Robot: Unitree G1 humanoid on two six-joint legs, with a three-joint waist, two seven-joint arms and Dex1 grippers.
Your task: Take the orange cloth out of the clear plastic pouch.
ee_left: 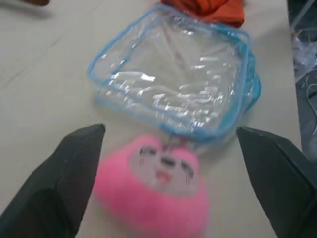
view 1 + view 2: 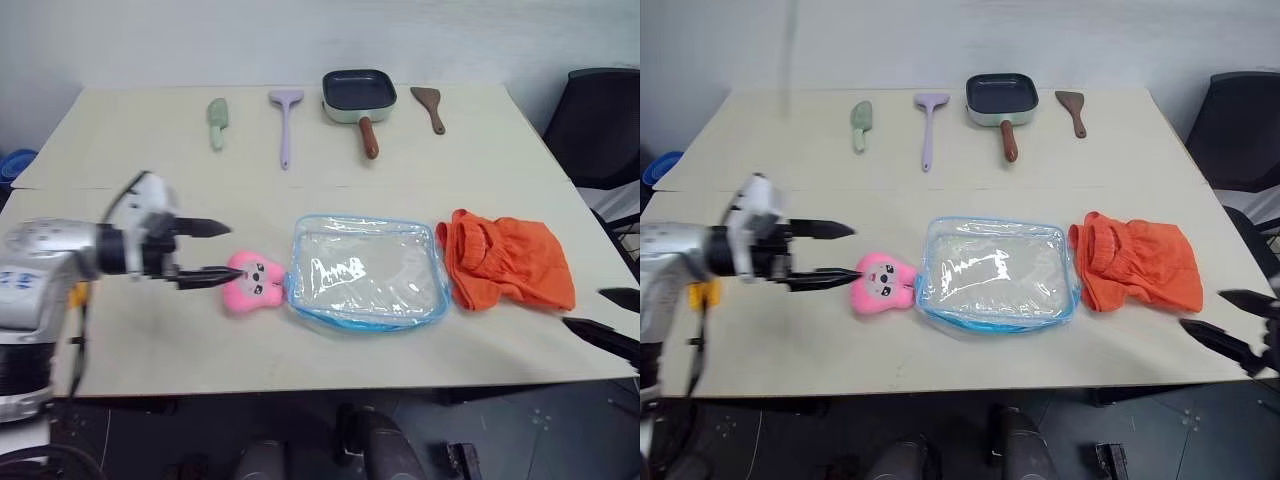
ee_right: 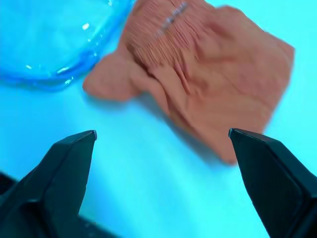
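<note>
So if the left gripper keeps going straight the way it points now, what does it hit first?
Most likely the pink plush toy: the open left gripper points at it, with the clear plastic pouch right behind. Its height above the table is unclear.

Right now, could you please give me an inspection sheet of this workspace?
Surface: pale table, seam across it.
Job's things: orange cloth out, right of the clear plastic pouch, which looks empty.
Clutter: pink plush toy at the pouch's left edge; toy knife, purple spatula, pan, brown spatula along the far edge.
Grippers: left gripper open near the toy; right gripper open, empty.
Cables: nothing seen.
Surroundings: black chair right.
</note>
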